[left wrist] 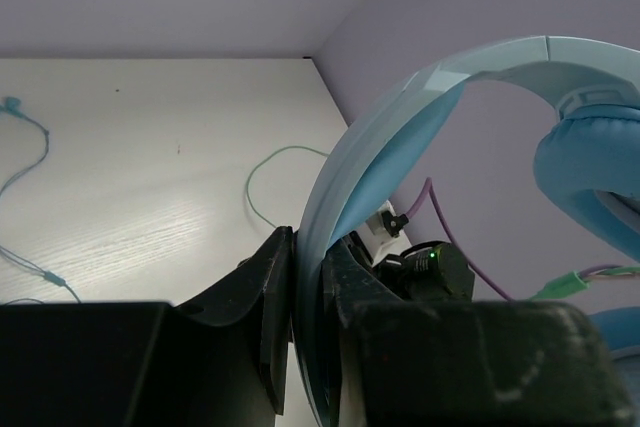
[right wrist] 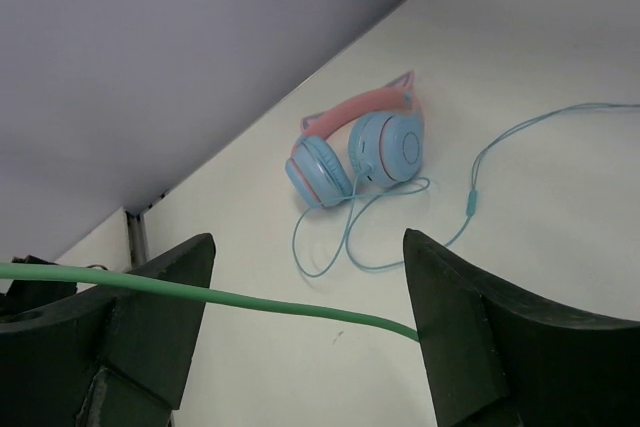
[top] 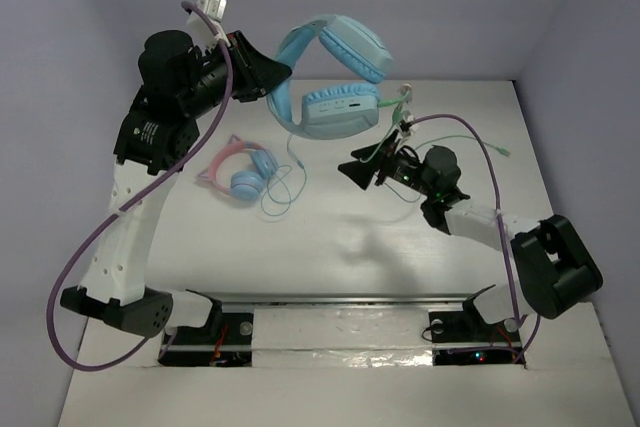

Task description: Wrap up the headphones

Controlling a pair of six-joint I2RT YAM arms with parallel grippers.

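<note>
The light-blue headphones hang in the air above the far middle of the table, cups to the right. My left gripper is shut on the blue headband, which stands clamped between the two black fingers in the left wrist view. The thin pale-green cable drops from the cups toward my right gripper. In the right wrist view the green cable runs straight across the wide gap between the open jaws of the right gripper, resting against both fingers.
Smaller pink-banded cat-ear headphones with blue cups lie on the table left of centre, their teal cable looped beside them. They also show in the right wrist view. Purple robot cables arc over both arms. Walls close the back and sides.
</note>
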